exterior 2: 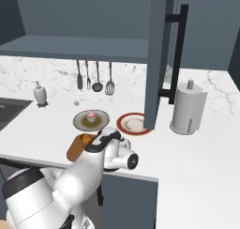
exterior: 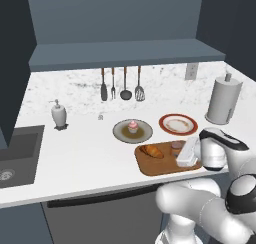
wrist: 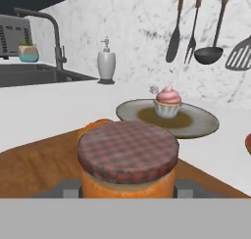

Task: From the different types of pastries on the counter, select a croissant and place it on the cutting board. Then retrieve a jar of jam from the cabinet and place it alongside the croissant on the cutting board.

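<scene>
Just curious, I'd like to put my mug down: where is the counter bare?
Bare counter lies between the sink, soap dispenser and cupcake plate. Crowded: cutting board with croissant and jam jar, red-rimmed plate.

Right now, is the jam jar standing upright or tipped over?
Upright. In the hand view the jar of jam stands on the cutting board, its checked lid flat on top, held between the gripper fingertips.
</scene>
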Robot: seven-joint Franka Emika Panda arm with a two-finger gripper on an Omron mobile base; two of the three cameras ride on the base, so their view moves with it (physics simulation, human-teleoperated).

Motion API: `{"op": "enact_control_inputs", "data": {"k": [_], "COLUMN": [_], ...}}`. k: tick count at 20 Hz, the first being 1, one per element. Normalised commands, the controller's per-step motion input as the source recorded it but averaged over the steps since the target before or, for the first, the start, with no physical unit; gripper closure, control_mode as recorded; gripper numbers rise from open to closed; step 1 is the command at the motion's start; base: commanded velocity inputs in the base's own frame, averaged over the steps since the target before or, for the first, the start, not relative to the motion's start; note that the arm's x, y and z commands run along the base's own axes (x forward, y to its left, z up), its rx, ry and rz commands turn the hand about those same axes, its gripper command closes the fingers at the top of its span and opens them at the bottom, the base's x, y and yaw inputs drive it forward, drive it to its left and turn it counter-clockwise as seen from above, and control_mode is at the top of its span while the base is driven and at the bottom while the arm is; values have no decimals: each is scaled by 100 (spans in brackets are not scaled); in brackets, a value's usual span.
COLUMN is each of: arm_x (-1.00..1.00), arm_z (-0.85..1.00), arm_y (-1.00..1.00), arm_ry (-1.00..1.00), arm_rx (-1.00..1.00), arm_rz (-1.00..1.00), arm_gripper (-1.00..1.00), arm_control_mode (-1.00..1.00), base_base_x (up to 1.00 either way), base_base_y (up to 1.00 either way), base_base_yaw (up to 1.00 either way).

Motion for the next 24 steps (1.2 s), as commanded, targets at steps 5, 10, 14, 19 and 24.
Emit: {"op": "enact_control_inputs", "data": {"k": [5,10,14,19,24], "arm_x": [24,15,13,9,-1], "arm_z": [-14,-26,-26,-18,-19], "arm_y": [0,0,0,0,0], "arm_ry": [0,1,1,0,0], "arm_rx": [0,0,0,0,0], "arm_rz": [0,0,0,0,0], "arm_gripper": [100,100,100,100,-100], "arm_control_mode": [-100,-100,-100,-100,-100], "base_base_x": [0,0,0,0,0], "base_base_y": [0,0,0,0,0], "base_base_yaw": [0,0,0,0,0]}}
